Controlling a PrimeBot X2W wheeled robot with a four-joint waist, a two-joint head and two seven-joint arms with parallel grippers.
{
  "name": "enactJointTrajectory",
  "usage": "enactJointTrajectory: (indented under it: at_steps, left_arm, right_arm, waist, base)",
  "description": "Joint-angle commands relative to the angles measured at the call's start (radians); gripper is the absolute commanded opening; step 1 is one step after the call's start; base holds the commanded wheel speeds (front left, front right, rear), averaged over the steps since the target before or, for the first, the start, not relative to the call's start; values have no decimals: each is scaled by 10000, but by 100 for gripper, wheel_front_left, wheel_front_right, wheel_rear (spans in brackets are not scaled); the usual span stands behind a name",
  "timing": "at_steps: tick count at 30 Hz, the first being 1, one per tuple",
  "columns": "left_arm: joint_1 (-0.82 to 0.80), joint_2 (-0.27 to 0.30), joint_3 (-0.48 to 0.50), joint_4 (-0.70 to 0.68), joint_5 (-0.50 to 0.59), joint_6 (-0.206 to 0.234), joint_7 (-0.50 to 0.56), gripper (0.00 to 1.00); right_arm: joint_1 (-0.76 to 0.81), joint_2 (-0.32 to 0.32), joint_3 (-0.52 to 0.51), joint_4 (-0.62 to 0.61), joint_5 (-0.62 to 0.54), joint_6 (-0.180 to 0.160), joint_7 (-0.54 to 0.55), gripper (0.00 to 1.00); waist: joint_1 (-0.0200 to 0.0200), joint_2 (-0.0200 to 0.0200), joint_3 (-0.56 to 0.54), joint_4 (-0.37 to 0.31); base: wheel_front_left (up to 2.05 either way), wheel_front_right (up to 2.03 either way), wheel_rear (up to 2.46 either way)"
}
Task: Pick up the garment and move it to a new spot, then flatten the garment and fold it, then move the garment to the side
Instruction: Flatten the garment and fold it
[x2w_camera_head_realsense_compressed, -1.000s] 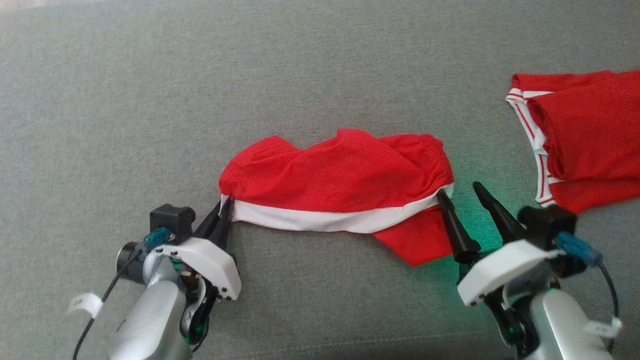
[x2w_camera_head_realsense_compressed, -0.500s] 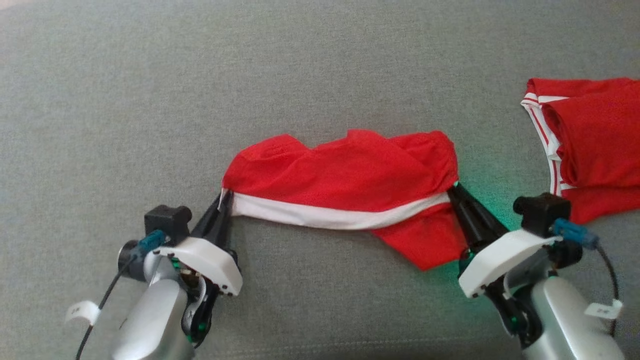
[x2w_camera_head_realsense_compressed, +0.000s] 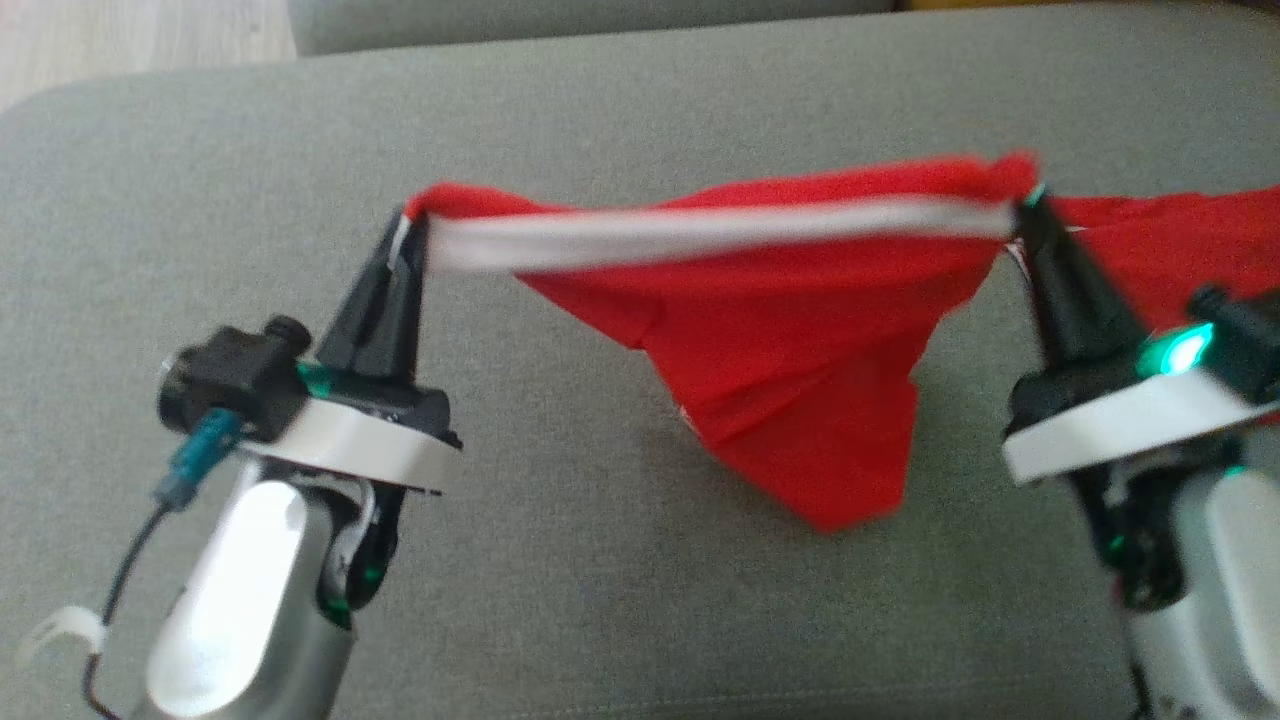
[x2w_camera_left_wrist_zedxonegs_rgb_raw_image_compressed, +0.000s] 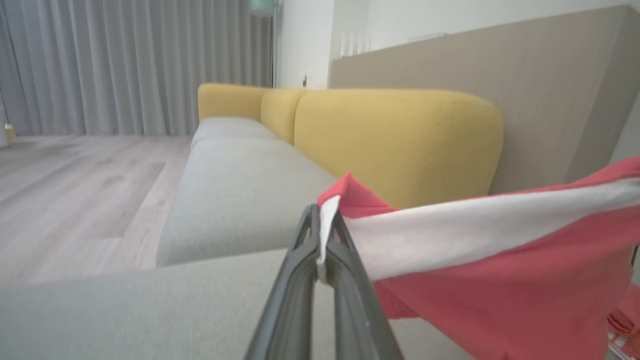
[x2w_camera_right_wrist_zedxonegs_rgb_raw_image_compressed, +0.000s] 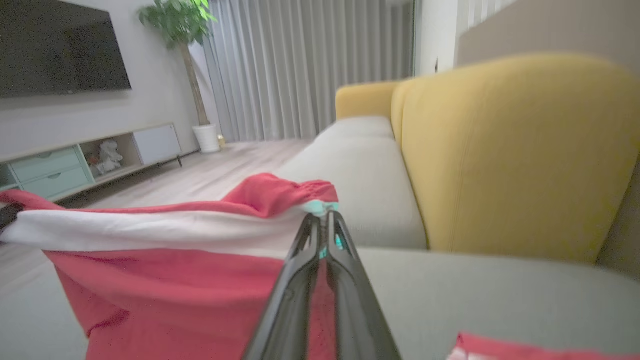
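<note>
The garment (x2w_camera_head_realsense_compressed: 800, 340) is red with a white band along one edge. It hangs in the air above the grey sofa seat (x2w_camera_head_realsense_compressed: 600, 600), stretched between both grippers, its red body drooping to a point below. My left gripper (x2w_camera_head_realsense_compressed: 405, 225) is shut on the band's left end (x2w_camera_left_wrist_zedxonegs_rgb_raw_image_compressed: 325, 220). My right gripper (x2w_camera_head_realsense_compressed: 1030, 205) is shut on the band's right end (x2w_camera_right_wrist_zedxonegs_rgb_raw_image_compressed: 320, 212). In the wrist views each pair of dark fingers (x2w_camera_left_wrist_zedxonegs_rgb_raw_image_compressed: 305, 280) (x2w_camera_right_wrist_zedxonegs_rgb_raw_image_compressed: 300, 285) pinches the cloth at the tips.
A second red piece of clothing with white trim (x2w_camera_head_realsense_compressed: 1180, 240) lies on the seat behind my right gripper. Yellow backrest cushions (x2w_camera_left_wrist_zedxonegs_rgb_raw_image_compressed: 400, 140) stand along the sofa's rear. Wooden floor (x2w_camera_head_realsense_compressed: 130, 40) shows beyond the seat's far left corner.
My right gripper closed on the band's right end. Both arms then lifted the garment off the seat, pulling the band taut. The head camera also shifted.
</note>
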Motion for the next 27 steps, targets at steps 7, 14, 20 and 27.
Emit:
enactJointTrajectory:
  at_steps: [7,14,20,27]
  left_arm:
    - [-1014,464,775,-2764,41,454,738,0]
    - [-1237,628,1017,-3865,-109,693,1481,0]
    - [-1212,614,990,-3792,-262,718,1694,0]
    - [-2297,442,1097,-2592,-692,438,1594,0]
  right_arm:
    - [-1219,124,-705,-2196,-308,67,787,0]
    - [-1362,440,-1076,-2857,-308,67,1393,0]
    - [-1304,592,-1185,-2772,-230,67,1607,0]
    - [-2215,757,-1289,-1759,51,67,1654,0]
  waist:
    - [0,0,-803,-154]
    - [0,0,-1122,-197]
    - [0,0,-1104,-210]
    - [0,0,-388,-137]
  base:
    - [0,0,0]
    - [0,0,0]
    - [0,0,0]
    - [0,0,0]
